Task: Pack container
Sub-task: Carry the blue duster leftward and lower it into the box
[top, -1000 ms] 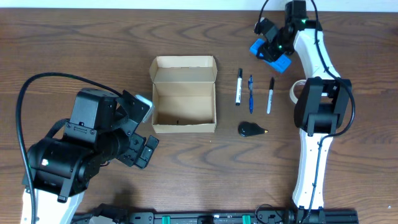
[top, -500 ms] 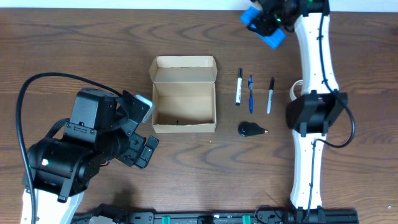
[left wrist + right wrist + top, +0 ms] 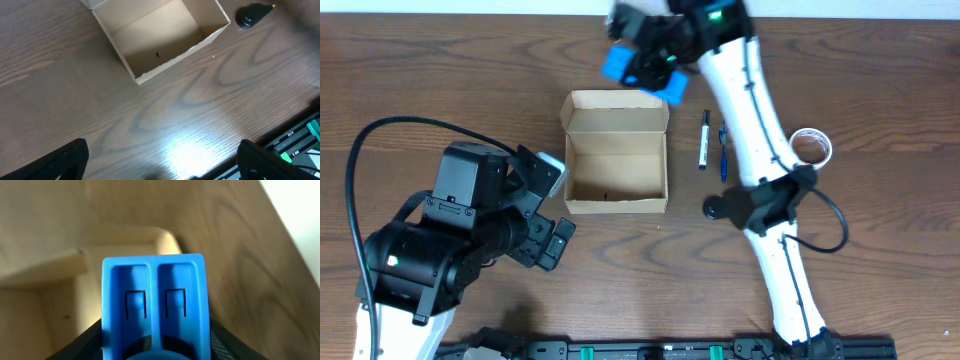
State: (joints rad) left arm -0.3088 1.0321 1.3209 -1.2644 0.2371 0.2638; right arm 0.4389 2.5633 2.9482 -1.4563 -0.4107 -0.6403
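The container (image 3: 616, 160), an open tan cardboard box with its lid flap folded back, sits at the table's middle; its inside is bare apart from a small dark mark. My right gripper (image 3: 650, 55) hangs over the box's far flap, shut on a blue plastic piece (image 3: 638, 68). From the right wrist, that blue plastic piece (image 3: 153, 300) fills the centre between my right gripper (image 3: 155, 347) jaws, with the container (image 3: 50, 305) below it. My left gripper (image 3: 558, 208) stands open, left of the box's near corner. Its wrist view shows the container (image 3: 160, 40) ahead of the left gripper (image 3: 162, 170).
A black-and-white marker (image 3: 704, 140) and a blue pen (image 3: 723, 150) lie right of the box. A black teardrop-shaped object (image 3: 718, 208) lies near the box's front right corner, also in the left wrist view (image 3: 252, 14). A tape roll (image 3: 810, 147) lies further right.
My right arm has swung left from the back right of the table to above the box's lid flap, carrying the blue piece. The tape roll is now uncovered. The left arm has not moved.
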